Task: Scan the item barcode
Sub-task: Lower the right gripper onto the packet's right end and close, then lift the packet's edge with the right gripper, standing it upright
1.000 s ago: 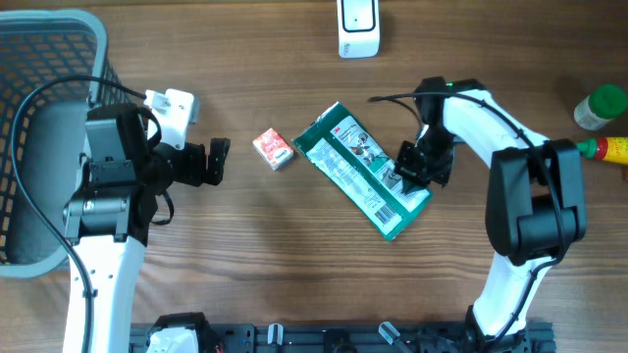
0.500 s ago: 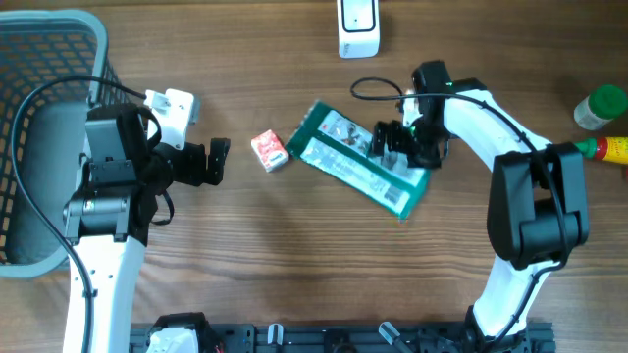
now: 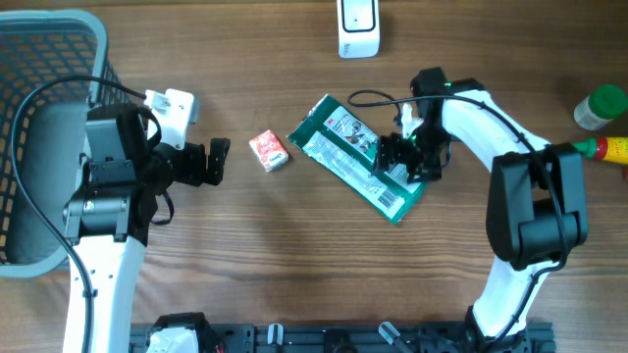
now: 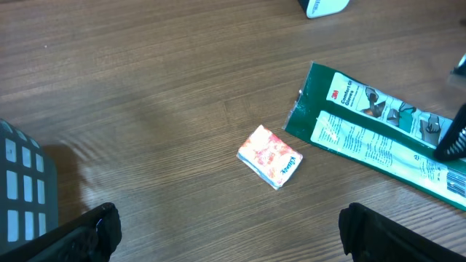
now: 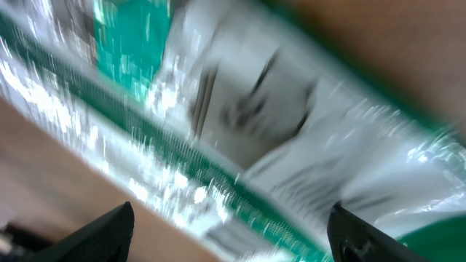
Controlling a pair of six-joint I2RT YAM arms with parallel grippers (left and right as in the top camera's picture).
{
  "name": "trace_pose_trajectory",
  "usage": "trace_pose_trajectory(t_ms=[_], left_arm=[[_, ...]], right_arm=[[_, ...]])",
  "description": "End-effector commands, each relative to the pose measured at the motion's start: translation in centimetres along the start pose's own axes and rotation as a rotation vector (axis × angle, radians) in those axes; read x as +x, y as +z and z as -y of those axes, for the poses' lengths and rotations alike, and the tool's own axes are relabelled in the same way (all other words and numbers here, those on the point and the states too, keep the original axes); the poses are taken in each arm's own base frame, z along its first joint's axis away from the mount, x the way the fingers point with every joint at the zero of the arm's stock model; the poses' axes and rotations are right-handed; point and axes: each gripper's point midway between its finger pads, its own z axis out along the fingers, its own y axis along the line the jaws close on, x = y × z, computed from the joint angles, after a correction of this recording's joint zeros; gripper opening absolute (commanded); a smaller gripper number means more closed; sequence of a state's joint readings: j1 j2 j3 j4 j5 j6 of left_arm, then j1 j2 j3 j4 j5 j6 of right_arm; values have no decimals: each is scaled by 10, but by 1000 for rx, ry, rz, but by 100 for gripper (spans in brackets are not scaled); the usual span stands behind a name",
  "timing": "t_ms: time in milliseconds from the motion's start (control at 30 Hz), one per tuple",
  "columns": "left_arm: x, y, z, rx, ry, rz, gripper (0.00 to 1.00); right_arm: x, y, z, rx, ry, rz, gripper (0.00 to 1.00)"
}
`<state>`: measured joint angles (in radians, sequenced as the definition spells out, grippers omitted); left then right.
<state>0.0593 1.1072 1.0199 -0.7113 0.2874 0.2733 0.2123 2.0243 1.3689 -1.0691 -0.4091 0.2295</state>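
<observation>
Green package [image 3: 339, 147] had swivelled beneath the right gripper [image 3: 394, 157], whose jaws had just opened wide above it; scanning probably needed a fresh grip.

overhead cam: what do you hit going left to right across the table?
grey mesh basket → left hand → small red-and-white tissue pack → green 3M package → green-capped bottle

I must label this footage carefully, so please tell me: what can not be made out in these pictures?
- green package: right wrist view, motion blur, print unreadable.
- right claw tips: overhead view, partly hidden by its own wrist.
- yellow bottle: overhead view, cut off by the right edge.
</observation>
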Motion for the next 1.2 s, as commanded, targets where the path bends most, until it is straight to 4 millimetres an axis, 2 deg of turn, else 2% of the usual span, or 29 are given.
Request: trace_pose_trajectory(t_ms=[0,100,167,267,533,600,700,767,967,1167], left_arm=[[2,1,1,15,-14,-1,100],[2,1,1,16,-14,-1,100],[2,1,1,15,-14,-1,100],[2,1,1,15,-14,-1,100],[2,1,1,16,-14,-1,100],[2,1,1,15,-14,-1,100],[2,1,1,15,-14,-1,100],[2,1,1,15,-14,-1,100],[2,1,1,15,-14,-1,100],[2,1,1,15,-14,-1,100]], right_arm=[[24,3,-40,-117,-12,-82,88],[41,6,-74,-232,-117,-135,87],[44,1,-87,-268,-179,-131,87],[26,-9,-74,-168,-192,-38,87],[-63,-42,-16,120,-187,334,92],[-79,-49,-13,160,-254,399,96],[-93,-54,-18,176,-375,451,97],[-99,-52,-19,175,-396,474,100],[-94,-28,-11,169,-394,394,100],[-63,7,-17,45,-502,206,100]])
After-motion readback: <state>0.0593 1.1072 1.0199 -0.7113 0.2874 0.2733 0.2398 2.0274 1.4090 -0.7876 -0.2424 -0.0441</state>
